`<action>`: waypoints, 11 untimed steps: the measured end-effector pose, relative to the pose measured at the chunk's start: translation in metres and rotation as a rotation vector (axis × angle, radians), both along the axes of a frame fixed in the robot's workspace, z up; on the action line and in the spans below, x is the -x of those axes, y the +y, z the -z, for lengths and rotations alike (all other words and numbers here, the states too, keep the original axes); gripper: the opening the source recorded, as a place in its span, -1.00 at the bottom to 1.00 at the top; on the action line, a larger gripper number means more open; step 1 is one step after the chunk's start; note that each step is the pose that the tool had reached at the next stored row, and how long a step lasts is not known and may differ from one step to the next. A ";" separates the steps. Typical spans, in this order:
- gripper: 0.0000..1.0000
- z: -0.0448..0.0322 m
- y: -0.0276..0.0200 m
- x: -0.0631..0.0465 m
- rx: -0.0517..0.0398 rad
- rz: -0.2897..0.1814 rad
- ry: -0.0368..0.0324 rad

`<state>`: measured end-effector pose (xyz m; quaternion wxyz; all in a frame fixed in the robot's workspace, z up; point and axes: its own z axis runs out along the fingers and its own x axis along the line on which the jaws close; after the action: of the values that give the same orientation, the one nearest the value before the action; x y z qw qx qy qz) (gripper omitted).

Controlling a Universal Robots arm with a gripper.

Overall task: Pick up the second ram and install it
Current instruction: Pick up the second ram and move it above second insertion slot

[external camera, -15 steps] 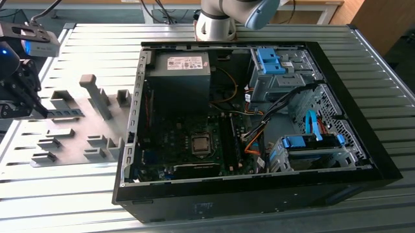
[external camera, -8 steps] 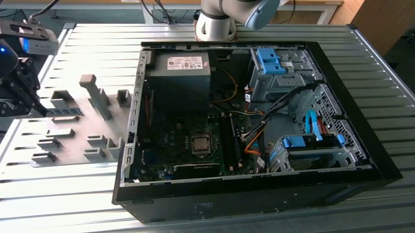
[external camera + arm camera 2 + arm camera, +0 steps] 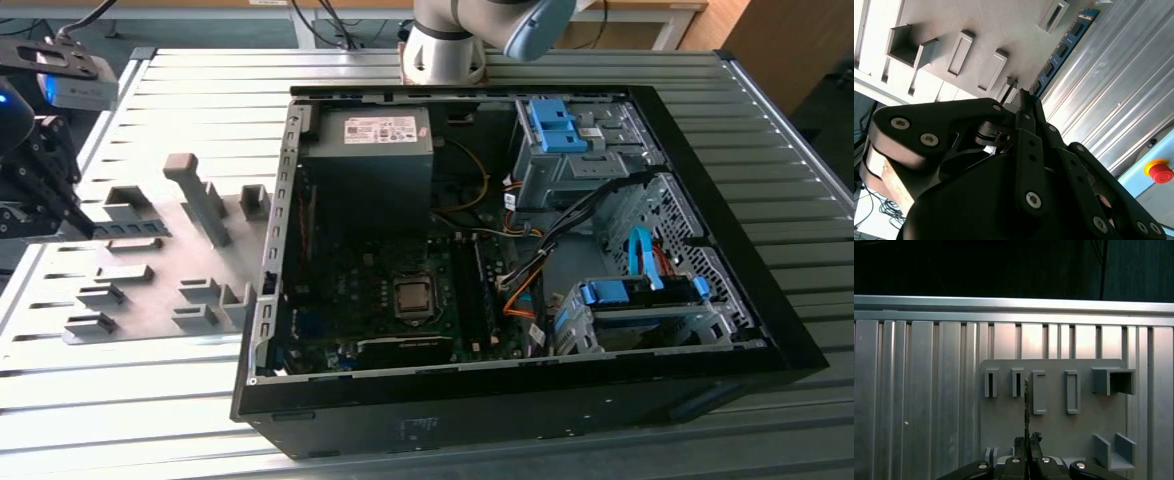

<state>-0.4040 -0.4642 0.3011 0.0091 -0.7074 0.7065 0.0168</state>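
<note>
The second ram (image 3: 1066, 40), a thin blue board with a row of dark chips, sticks out from between my fingertips. My gripper (image 3: 1026, 97) is shut on one end of it. In the first wrist view the ram (image 3: 1026, 400) appears edge-on as a thin dark line rising from the gripper (image 3: 1027, 440), hanging over the grey holder plate (image 3: 1054, 430). In the exterior view the gripper (image 3: 40, 195) is at the far left, above the left end of the grey plate (image 3: 147, 300) and well away from the open computer case (image 3: 507, 400).
Grey holder blocks (image 3: 200, 195) stand on the plate, with several slotted ones (image 3: 1039, 392) below the ram. The motherboard (image 3: 400, 300) lies inside the case beside the power supply (image 3: 367, 150), loose cables (image 3: 534, 270) and blue drive-bay clips (image 3: 554, 125). The ribbed metal table (image 3: 134, 400) surrounds everything.
</note>
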 end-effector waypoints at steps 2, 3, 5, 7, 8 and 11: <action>-0.72 -0.0008 0.0000 0.000 0.0000 0.000 0.0000; -0.72 -0.0011 0.0000 0.000 0.0000 0.000 -0.0001; -0.72 -0.0020 0.0000 0.000 0.0001 0.000 0.0001; -0.72 -0.0028 0.0000 0.000 0.0000 0.000 0.0000; -0.72 -0.0032 0.0000 0.000 0.0000 0.000 0.0000; -0.72 -0.0048 0.0000 0.000 0.0001 0.000 0.0000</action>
<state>-0.4040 -0.4642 0.3059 0.0091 -0.7074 0.7065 0.0168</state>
